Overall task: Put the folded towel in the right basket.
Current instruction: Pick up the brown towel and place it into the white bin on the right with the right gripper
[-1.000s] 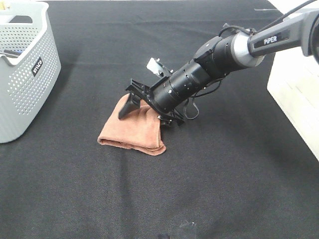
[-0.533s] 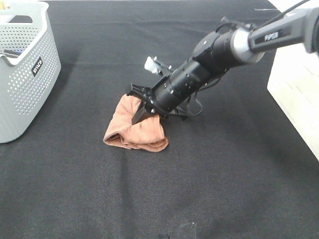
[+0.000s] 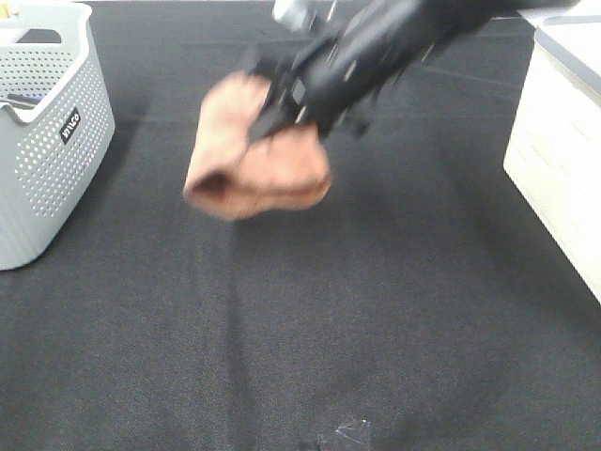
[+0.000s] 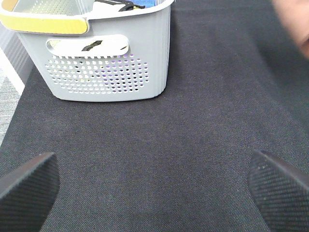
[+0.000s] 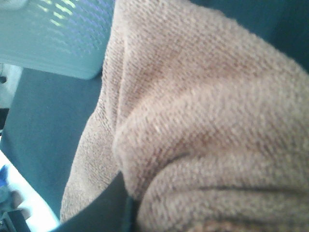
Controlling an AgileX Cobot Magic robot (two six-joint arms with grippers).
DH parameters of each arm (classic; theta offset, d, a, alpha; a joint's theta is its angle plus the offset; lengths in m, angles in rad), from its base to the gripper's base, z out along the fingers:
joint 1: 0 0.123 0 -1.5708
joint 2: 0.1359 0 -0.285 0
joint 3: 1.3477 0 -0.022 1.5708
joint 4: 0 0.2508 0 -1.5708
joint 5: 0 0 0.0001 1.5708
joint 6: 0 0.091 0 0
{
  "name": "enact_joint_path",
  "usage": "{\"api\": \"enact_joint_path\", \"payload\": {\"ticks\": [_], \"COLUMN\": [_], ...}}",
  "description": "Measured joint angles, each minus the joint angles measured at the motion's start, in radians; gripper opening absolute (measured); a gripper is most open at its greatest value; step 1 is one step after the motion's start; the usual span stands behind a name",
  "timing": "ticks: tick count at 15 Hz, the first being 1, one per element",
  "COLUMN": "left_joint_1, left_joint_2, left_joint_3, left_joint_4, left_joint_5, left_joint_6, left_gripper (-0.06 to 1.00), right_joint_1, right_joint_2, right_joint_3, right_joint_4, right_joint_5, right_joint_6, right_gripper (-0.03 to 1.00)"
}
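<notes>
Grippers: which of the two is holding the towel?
The right gripper, shut on the brown folded towel; the left gripper is open and holds nothing.

grey basket on black table

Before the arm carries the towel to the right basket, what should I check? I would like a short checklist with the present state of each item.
1. Grip: ok. The right gripper holds the towel up off the cloth.
2. Fold of the towel: cannot tell, the high view is blurred.
3. Way to the right basket: ok, nothing shows on the cloth between.
4. Opening of the right basket: cannot tell, only its side shows.
5. The left gripper out of the way: ok. It is open, near the grey basket, apart from the towel.
</notes>
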State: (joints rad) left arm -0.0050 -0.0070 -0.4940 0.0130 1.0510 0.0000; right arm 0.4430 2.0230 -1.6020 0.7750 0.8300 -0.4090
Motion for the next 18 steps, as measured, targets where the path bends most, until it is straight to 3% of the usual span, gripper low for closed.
{"api": "enact_joint_path", "payload": {"ticks": [3, 6, 7, 11, 13, 18], "left_joint_1": [0.0, 0.0, 0.0, 0.0, 0.0, 0.0], "left_joint_2": [0.0, 0.0, 0.0, 0.0, 0.0, 0.0], "left_joint_3": [0.0, 0.0, 0.0, 0.0, 0.0, 0.0], "left_joint_4": [0.0, 0.0, 0.0, 0.0, 0.0, 0.0], "left_joint_5": [0.0, 0.0, 0.0, 0.0, 0.0, 0.0], "left_joint_6": [0.0, 0.0, 0.0, 0.0, 0.0, 0.0], "left_gripper": [0.99, 0.99, 0.99, 0.99, 0.99, 0.99], "right_joint_1": [-0.131, -0.307, -0.307, -0.516, -0.584, -0.68], "right_joint_2": [-0.239, -0.449, -0.449, -0.519, -0.502, -0.312], "right_joint_3": [0.0, 0.0, 0.0, 0.008, 0.042, 0.063], "right_joint_4": [-0.112, -0.359, -0.359, -0.71, -0.787, -0.809], "right_joint_5": [0.016, -0.047, -0.047, -0.051, -0.046, -0.048], "right_joint_6": [-0.001, -0.001, -0.001, -0.001, 0.008, 0.025], "right_gripper": [0.2, 0.2, 0.2, 0.2, 0.2, 0.2]}}
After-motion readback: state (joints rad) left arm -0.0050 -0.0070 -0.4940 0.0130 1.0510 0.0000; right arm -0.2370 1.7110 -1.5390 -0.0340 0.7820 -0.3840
